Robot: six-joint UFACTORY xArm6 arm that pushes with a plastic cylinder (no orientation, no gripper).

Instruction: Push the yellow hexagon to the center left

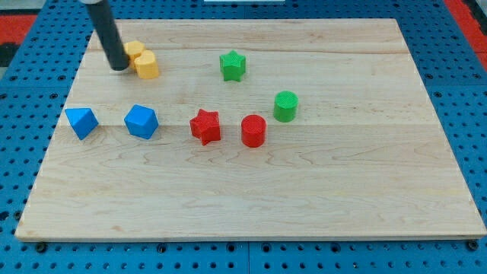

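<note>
A yellow hexagon lies near the view's top left of the wooden board. A second yellow-orange block touches it just below and to the right; its shape is unclear. My tip is the lower end of the dark rod. It stands just left of the yellow hexagon, close to both yellow blocks, perhaps touching them.
A blue triangular block and a blue hexagon-like block lie at the left middle. A red star and a red cylinder lie at centre. A green star lies at upper centre and a green cylinder lies right of centre.
</note>
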